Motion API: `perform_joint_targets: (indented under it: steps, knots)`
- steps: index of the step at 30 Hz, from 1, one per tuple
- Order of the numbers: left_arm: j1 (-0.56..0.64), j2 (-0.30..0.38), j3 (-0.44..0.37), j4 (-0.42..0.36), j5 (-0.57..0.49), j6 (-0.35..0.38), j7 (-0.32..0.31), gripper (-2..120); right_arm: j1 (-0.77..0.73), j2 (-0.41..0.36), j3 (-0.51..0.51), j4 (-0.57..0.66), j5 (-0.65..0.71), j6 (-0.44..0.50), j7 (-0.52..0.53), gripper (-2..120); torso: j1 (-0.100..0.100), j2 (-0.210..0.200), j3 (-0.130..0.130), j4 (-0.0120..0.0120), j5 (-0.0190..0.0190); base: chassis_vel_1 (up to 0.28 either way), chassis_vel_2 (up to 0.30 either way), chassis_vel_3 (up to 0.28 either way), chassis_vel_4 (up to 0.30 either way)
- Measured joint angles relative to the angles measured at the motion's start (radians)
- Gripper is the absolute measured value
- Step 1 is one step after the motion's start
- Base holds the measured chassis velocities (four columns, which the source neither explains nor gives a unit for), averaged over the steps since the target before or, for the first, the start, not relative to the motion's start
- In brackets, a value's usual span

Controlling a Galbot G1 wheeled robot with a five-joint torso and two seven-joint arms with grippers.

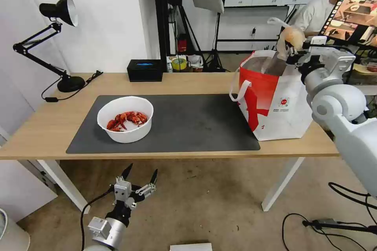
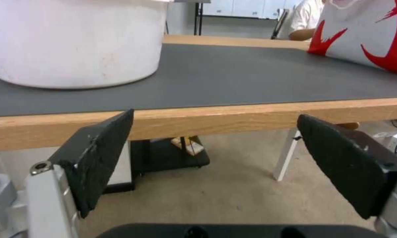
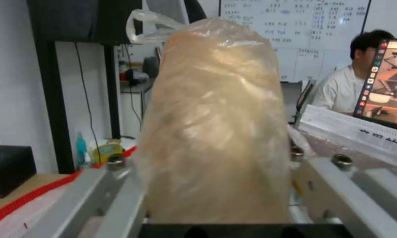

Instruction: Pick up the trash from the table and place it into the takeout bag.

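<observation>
— Light-wood table point(image 1: 47, 129) first: what sits on it?

— A dark grey mat point(image 1: 188, 125) covers its middle. The red and white takeout bag point(image 1: 275, 106) stands at the mat's right end, mouth open, foil lining showing. Toward the left of the mat sits the white bowl of red crayfish shells point(image 1: 125, 119). Behind, along the far edge, are a black desk lamp point(image 1: 59, 11) and a black box point(image 1: 145, 70).

— And the arms?

— The right gripper point(image 1: 290, 53) is up over the bag's mouth, clamped on the tan bun in its clear bag point(image 3: 216, 132), which stands up between the fingers, clear of the bag.

— The left one?

— The left gripper point(image 2: 216, 152) hangs below the table's near edge, under the bowl, its black pads point(image 2: 101, 152) spread apart, holding nothing.
</observation>
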Motion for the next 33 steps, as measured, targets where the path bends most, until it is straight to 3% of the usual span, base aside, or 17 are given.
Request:
perform_joint_targets:
  steps: [17,26,33]
  knots:
    - [-0.007,0.008,0.009,0.002,-0.002,0.001,0.0,100,-0.01,-0.011,-0.011,-0.004,-0.001,-0.007,-0.015,97,0.0,0.0,0.0,0.0,0.0,0.0,0.0,0.0,0.0]
    - [0.001,0.007,-0.002,-0.009,-0.003,0.002,-0.001,100,-0.028,-0.009,-0.022,0.11,0.073,0.003,-0.036,100,0.0,0.0,0.0,0.0001,-0.0001,0.0,0.0,0.0,0.0]
    - [0.005,0.003,-0.008,-0.015,-0.002,0.002,-0.001,100,-0.139,-0.015,-0.016,0.247,0.095,0.029,-0.064,100,0.0,0.0,0.0,0.0002,-0.0001,0.0,0.0,0.0,0.0]
